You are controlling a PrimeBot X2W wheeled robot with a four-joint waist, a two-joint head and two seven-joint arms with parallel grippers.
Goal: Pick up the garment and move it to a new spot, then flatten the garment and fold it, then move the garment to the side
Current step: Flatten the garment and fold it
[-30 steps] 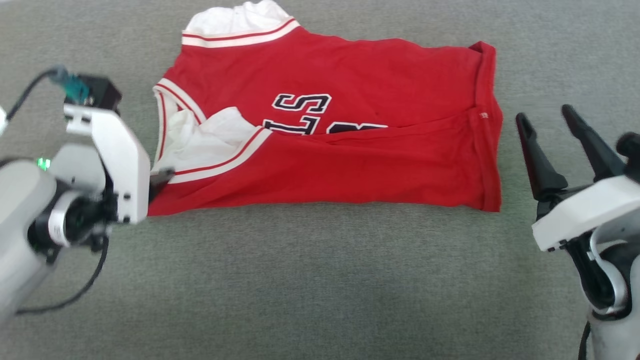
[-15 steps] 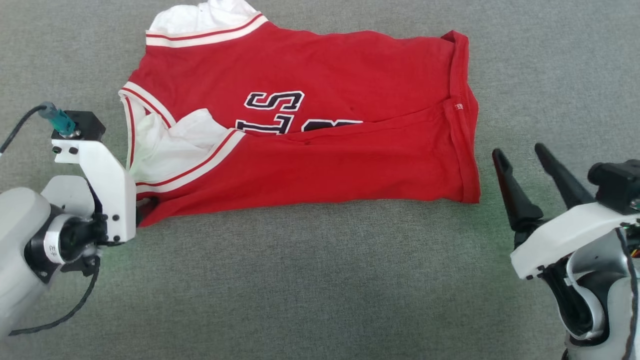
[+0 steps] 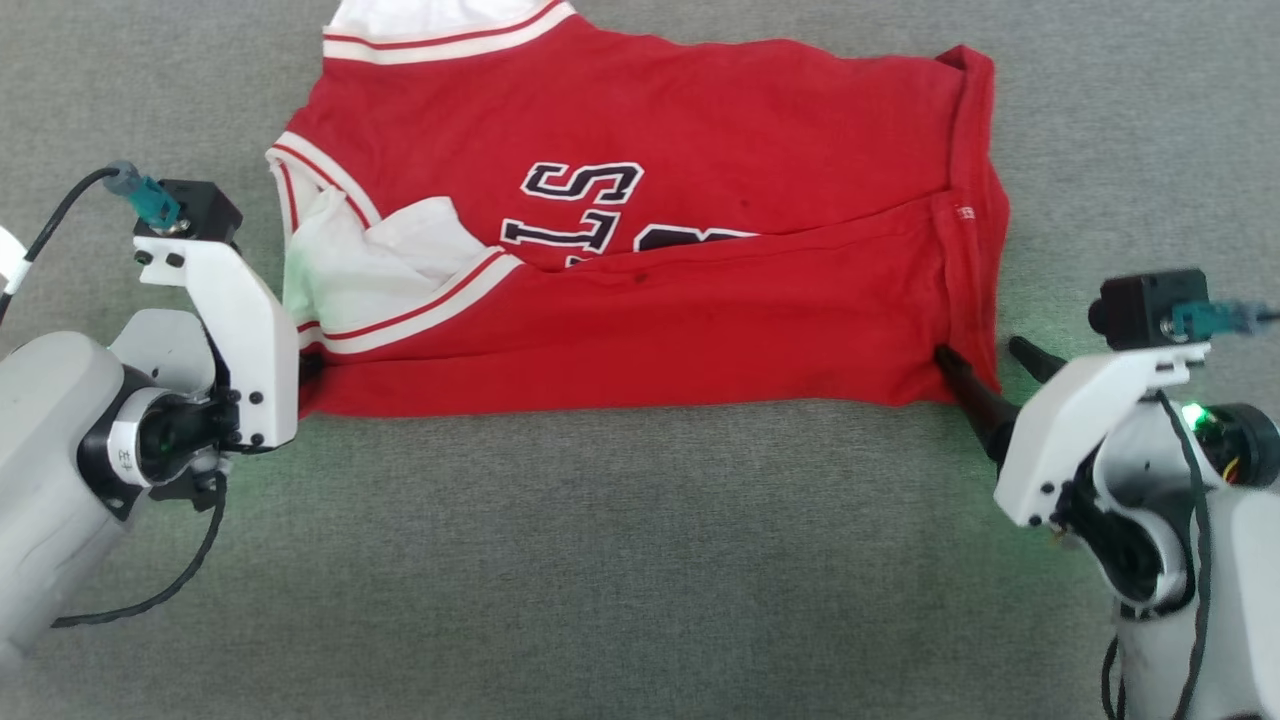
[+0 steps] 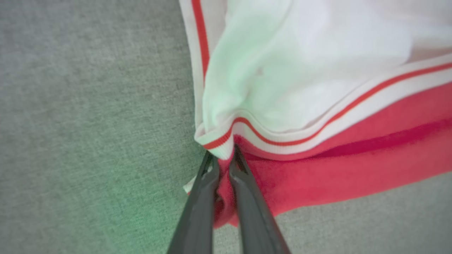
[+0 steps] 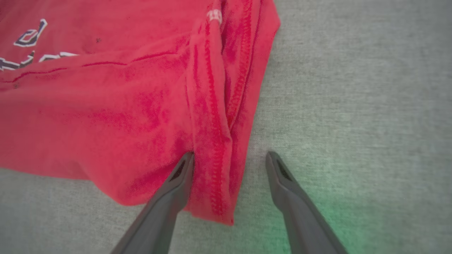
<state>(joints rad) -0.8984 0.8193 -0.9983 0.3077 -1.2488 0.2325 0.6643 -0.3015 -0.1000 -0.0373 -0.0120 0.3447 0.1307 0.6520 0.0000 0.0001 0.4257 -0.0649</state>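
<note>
From the head camera I am looking down on the garment [image 3: 700, 310]. It is lying folded lengthwise on the grey fabric surface [image 3: 620, 560], in the upper middle of the picture, with the neckline toward 9 o'clock and the hem toward 3 o'clock.

My left gripper [image 3: 310, 362] is sitting at the garment's 8 o'clock corner, but the white wrist bracket [image 3: 240, 330] is hiding its tips there. The left wrist camera is giving me what the head camera is not. The two dark fingers [image 4: 197, 211] are pressed together, pinching the red cloth just below the striped trim [image 4: 219, 143], and white sleeve cloth is bunching above at 12 o'clock.

At the garment's 4 o'clock corner my right gripper [image 3: 978, 350] is sitting spread. Its wrist camera is showing one finger touching the doubled hem and the other resting apart on bare grey. The hem's edge is lying in the gap, unclamped.
</note>
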